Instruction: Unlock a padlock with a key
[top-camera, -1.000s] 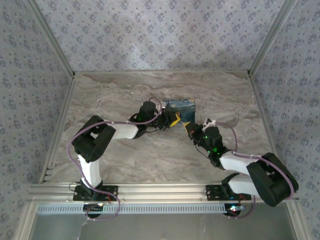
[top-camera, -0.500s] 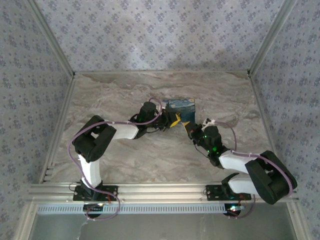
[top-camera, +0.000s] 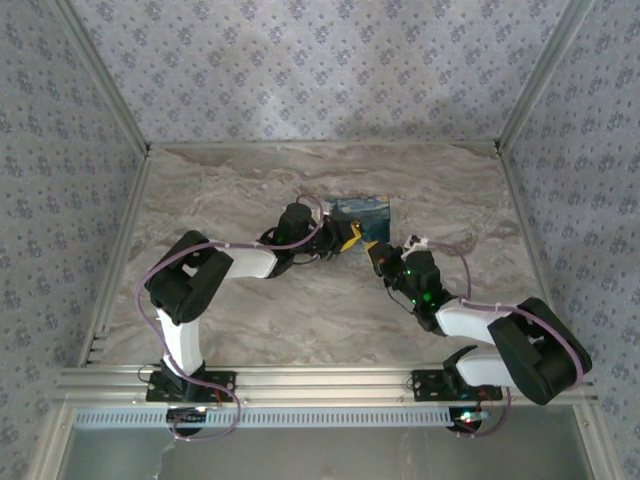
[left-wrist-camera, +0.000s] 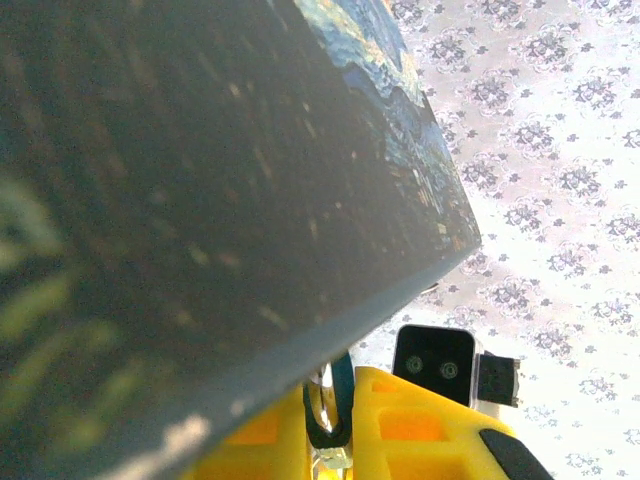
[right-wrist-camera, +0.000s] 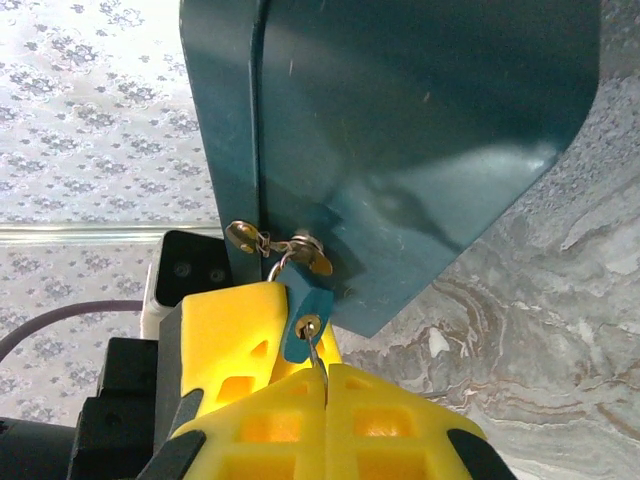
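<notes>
Padlock (right-wrist-camera: 298, 318): small, teal body, metal shackle, held out from the box's front face near the lid seam, with both grippers on it.

Grey-veined marble table (top-camera: 250, 320) lies under the box. Dark teal rectangular box (right-wrist-camera: 400, 130), painted print on its top, sits flat on the marble.

White-and-black left arm (top-camera: 240, 262) reaches the box from its left-front. White-and-black right arm (top-camera: 470, 318) comes at the box from its right-front.

Left gripper (left-wrist-camera: 335, 430), yellow fingers, is closed on the padlock body: one finger each side, close to the box's front face. Right gripper (right-wrist-camera: 326, 375), yellow fingers, sits just in front of the box, jaws pressed together and pinching the key.

Small brass-coloured latch (right-wrist-camera: 300, 242) is on the box's front edge, with the shackle looped through it. Thin metal key (right-wrist-camera: 313, 345) runs from the right fingertips roughly level into the keyhole in the padlock's end, in front of the latch. Can't tell whether the shackle is released.
</notes>
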